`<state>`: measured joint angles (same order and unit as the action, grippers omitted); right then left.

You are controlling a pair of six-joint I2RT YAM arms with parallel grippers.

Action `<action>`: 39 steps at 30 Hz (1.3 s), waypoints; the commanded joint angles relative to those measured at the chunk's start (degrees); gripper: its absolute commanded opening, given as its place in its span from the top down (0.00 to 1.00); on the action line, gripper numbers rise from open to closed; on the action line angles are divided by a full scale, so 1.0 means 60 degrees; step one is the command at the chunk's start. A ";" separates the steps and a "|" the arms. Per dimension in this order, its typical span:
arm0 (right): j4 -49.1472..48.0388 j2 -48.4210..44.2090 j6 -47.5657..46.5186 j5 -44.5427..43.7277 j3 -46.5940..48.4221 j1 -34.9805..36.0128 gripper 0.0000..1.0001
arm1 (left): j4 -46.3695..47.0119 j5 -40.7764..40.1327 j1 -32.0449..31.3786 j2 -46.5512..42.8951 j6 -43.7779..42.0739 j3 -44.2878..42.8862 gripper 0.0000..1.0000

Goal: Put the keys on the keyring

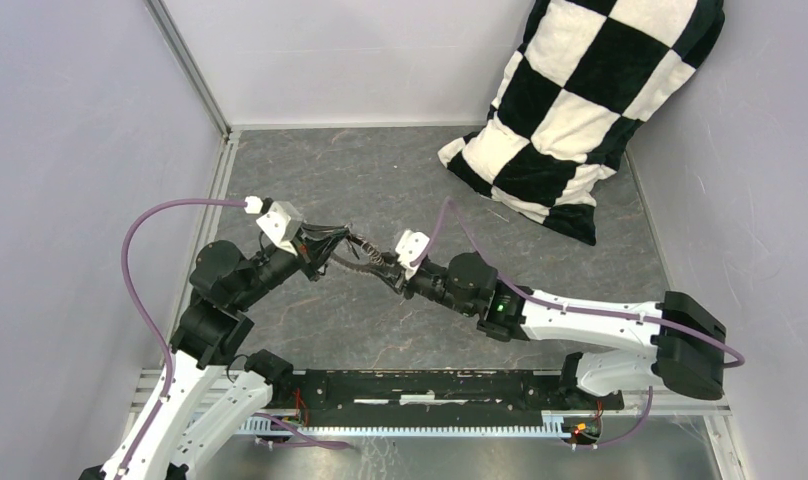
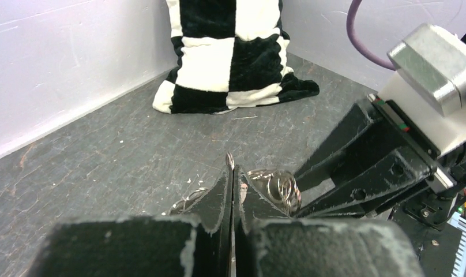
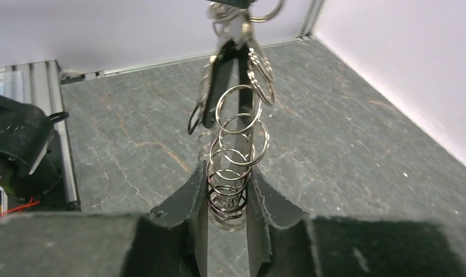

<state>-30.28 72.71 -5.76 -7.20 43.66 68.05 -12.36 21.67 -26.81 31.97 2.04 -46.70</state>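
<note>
The left pincer (image 2: pixel 232 168), fully shut, and the right pincer (image 3: pixel 228 176), closed narrowly, each grip the keyring (image 3: pixel 237 154), probably holding it taut above the surface (image 3: pixel 346 150) for threading.

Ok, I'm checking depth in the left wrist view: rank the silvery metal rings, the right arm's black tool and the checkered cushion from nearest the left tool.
1. Silvery metal rings, at the left tool's tip.
2. Right arm's black tool, just beyond, rightward.
3. Black-and-white checkered cushion, far back, upper centre.

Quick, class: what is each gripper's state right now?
Left gripper: closed, pinching the keyring at its fingertips.
Right gripper: closed around the keyring's hanging chain of rings.
</note>
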 commanded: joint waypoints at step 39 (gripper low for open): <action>-0.0133 0.4639 0.4724 0.7191 0.2498 -0.4483 0.99 | -0.2565 -0.1044 0.3296 0.5263 -0.1014 -0.3238 0.00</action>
<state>-25.23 97.03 21.78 31.66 53.49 43.55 -22.59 9.87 -13.34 58.59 1.15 -62.00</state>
